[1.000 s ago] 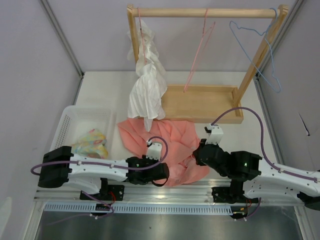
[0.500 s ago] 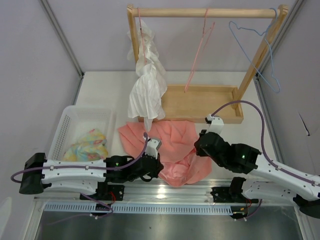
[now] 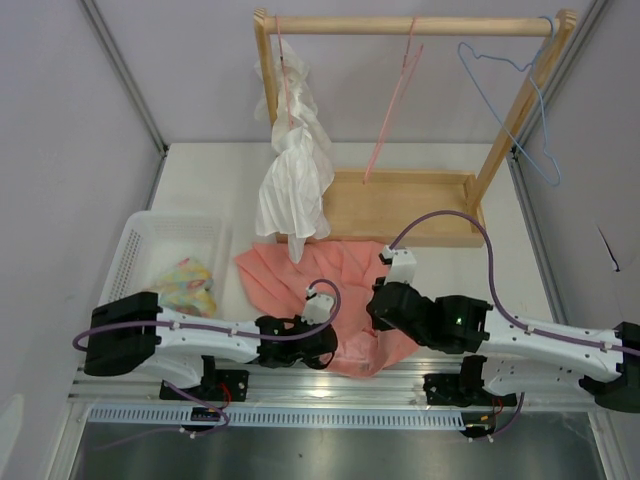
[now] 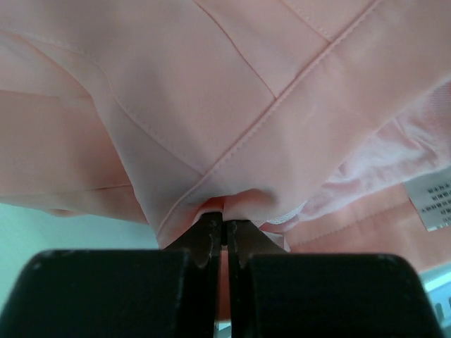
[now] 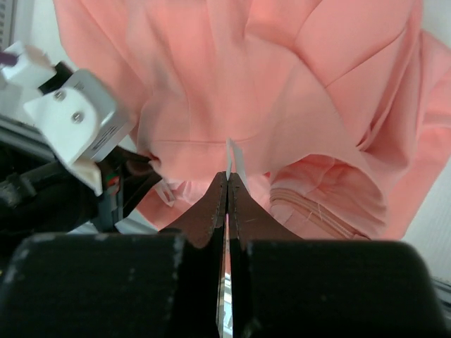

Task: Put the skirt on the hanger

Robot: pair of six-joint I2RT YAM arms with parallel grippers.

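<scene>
Heads up: the left gripper (image 4: 224, 220) pinches only a thin fold of the salmon-pink pleated skirt (image 4: 232, 84), so it could slip free on lifting. The right gripper (image 5: 227, 180) looks pressed together, maybe on nothing.

1. The left arm (image 3: 200, 338) is built of white link shells joined by black joint housings.
2. The right arm (image 3: 545, 340) is finished in the same white and black, and a small green light (image 3: 462, 321) is seen on its black housing.
3. A purple cable (image 3: 330, 290) is routed along the left arm, and a second purple cable (image 3: 440, 213) along the right arm.
4. A white mount (image 5: 77, 116) at the left wrist is fastened with two round screws.
5. The left gripper (image 4: 224, 224) and the right gripper (image 5: 227, 184) are fitted with matte black fingers tapered to thin tips.
6. A black base (image 3: 222, 383) is fitted under the left arm, with red wires beside it.
</scene>
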